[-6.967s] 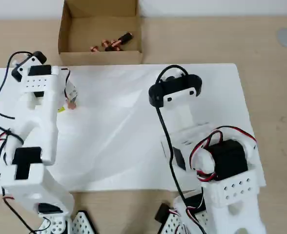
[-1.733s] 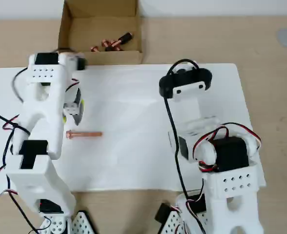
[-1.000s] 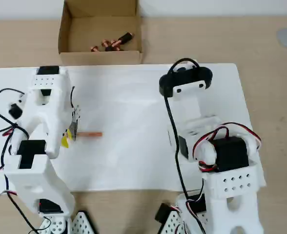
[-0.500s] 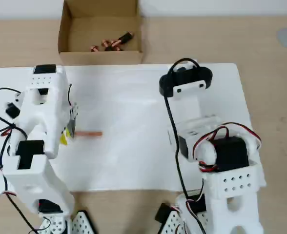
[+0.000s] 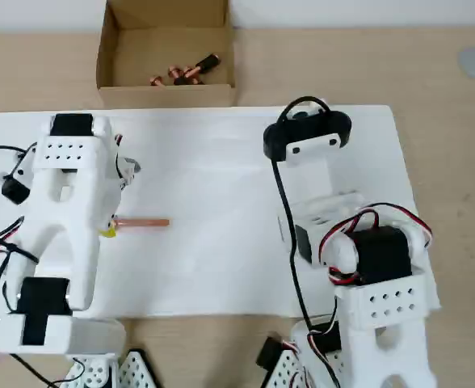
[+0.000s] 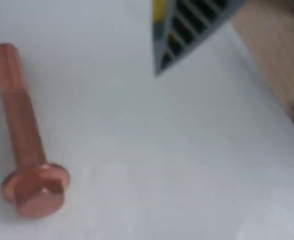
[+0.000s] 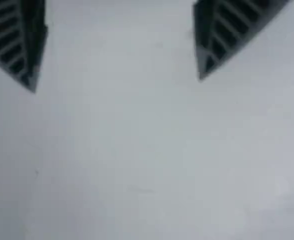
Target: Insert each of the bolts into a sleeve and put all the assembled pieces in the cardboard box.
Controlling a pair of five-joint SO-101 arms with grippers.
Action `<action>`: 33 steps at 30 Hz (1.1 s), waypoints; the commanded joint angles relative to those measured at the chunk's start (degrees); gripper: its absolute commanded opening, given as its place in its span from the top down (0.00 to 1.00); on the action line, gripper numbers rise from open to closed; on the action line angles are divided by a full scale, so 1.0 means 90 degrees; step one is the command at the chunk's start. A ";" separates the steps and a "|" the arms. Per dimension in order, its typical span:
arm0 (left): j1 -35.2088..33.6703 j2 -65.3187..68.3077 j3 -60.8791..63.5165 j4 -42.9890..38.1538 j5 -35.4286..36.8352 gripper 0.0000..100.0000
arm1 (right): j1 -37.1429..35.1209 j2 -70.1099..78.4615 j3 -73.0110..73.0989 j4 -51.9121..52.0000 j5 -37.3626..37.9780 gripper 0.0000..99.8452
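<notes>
Left claw (image 5: 112, 228): stood open, empty, beside copper flanged bolt (image 6: 24, 135).
Right claw (image 7: 117, 55): gaped empty.
Risk: an off-centre pinch could have rolled the bolt away.

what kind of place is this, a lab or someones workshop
Probably a robotics lab or hobby bench: two white robot arms with loose wiring at a wooden table, a white sheet as work surface, and a cardboard box holding copper bolts.
</notes>
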 commanded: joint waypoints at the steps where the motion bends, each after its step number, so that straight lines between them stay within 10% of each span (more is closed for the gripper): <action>1: -0.0352 -0.0220 0.0000 -0.0059 0.0068 0.54 | 0.0103 -0.0044 0.0015 -0.0107 0.0000 0.75; 33: 0.0274 0.3013 -0.1221 -0.0098 0.1377 0.59 | 0.0103 -0.0044 0.0015 -0.0107 0.0029 0.75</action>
